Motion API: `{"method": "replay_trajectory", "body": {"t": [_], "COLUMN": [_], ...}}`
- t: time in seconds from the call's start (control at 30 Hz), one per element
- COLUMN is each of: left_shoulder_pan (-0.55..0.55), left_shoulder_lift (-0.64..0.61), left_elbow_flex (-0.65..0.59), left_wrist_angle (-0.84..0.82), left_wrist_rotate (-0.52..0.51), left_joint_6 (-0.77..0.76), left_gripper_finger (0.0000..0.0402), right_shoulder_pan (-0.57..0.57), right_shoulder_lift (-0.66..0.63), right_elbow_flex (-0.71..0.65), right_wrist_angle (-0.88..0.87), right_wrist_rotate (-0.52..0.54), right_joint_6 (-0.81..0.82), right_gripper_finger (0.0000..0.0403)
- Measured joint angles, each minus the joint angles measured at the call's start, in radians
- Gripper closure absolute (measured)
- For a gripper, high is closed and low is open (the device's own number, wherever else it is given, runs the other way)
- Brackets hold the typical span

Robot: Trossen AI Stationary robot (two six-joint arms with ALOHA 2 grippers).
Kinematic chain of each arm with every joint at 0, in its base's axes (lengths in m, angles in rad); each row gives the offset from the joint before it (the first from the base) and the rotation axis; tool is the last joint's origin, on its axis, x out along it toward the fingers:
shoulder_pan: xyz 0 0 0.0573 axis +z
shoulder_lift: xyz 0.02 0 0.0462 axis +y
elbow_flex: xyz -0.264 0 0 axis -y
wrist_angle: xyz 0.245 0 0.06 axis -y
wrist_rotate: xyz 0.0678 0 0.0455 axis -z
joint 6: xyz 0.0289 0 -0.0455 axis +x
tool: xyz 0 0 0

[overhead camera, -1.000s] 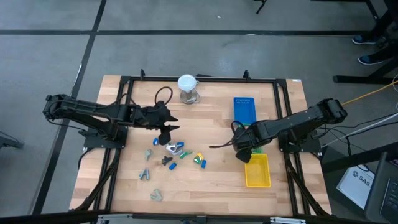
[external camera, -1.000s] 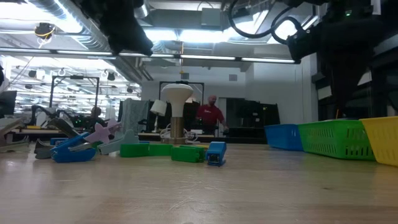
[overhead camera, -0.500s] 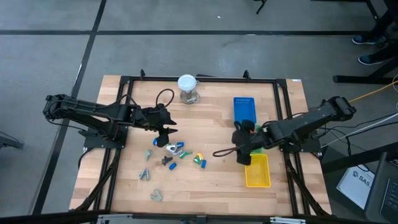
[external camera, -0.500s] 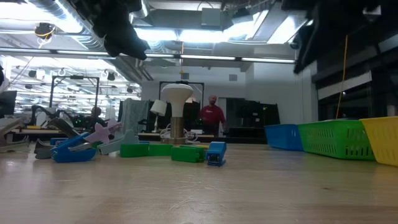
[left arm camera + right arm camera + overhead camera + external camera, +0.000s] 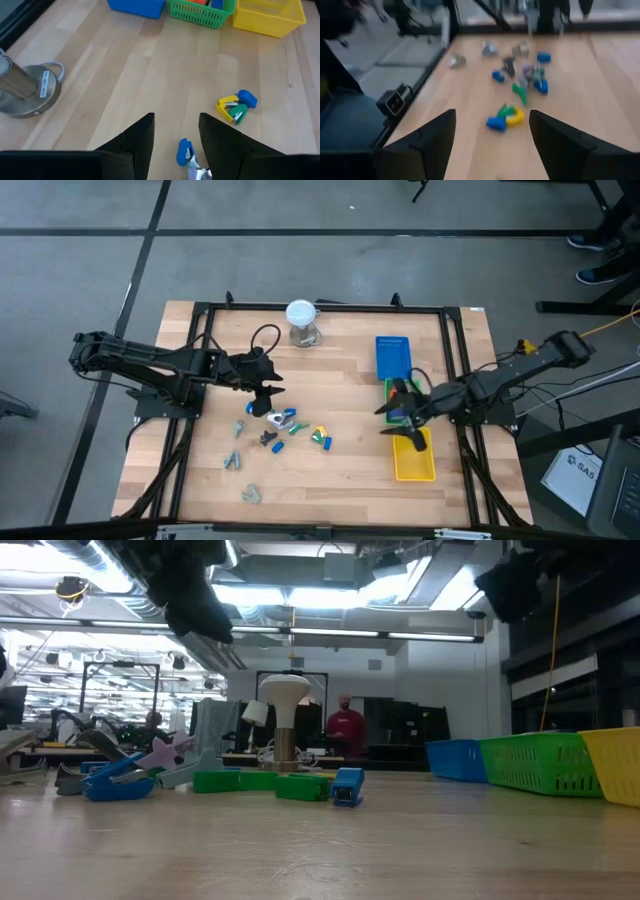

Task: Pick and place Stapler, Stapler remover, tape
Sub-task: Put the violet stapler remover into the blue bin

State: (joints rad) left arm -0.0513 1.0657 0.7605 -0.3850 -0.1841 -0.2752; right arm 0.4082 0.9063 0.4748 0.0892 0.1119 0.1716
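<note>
My left gripper (image 5: 264, 392), open and empty, hangs above the pile (image 5: 284, 423); I reckon a pick comes next. Right gripper (image 5: 408, 418), open, over the bins (image 5: 414, 460). Tape (image 5: 198, 1) sits in green bin (image 5: 200, 12)

Three baskets stand in a row: one blue (image 5: 393, 355), one green (image 5: 397, 399), one yellow (image 5: 414, 455)

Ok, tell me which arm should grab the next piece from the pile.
Probably left: the left gripper hangs open right beside the pile, while the right gripper is over the bins.
</note>
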Motion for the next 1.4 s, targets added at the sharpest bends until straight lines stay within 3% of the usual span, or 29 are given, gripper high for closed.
{"method": "replay_trajectory", "body": {"t": [0.2, 0.37, 0.97, 1.17, 1.4], "left_shoulder_pan": [0.000, 0.001, 0.001, 0.001, 0.001], "left_shoulder_lift": [0.000, 0.000, 0.000, 0.000, 0.000], "left_elbow_flex": [0.000, 0.000, 0.000, -0.001, -0.001], "left_wrist_angle": [0.016, 0.018, 0.019, 0.020, 0.023], "left_wrist_rotate": [-0.008, -0.008, -0.044, -0.061, -0.062], "left_joint_6": [0.000, 0.000, 0.000, 0.000, 0.000], "left_gripper_finger": [0.0250, 0.0250, 0.0250, 0.0250, 0.0250], "right_shoulder_pan": [-0.056, -0.108, -0.193, -0.200, -0.202], "right_shoulder_lift": [-0.120, -0.263, -0.823, -0.906, -0.902], "right_elbow_flex": [-0.211, -0.297, -0.371, -0.391, -0.468], "right_wrist_angle": [0.245, 0.263, -0.063, -0.074, 0.049], "right_wrist_rotate": [-0.076, -0.140, -0.139, -0.139, -0.139], "right_joint_6": [-0.032, -0.077, -0.235, -0.262, -0.282], "right_gripper_finger": [0.0144, 0.0144, 0.0144, 0.0144, 0.0143]}}
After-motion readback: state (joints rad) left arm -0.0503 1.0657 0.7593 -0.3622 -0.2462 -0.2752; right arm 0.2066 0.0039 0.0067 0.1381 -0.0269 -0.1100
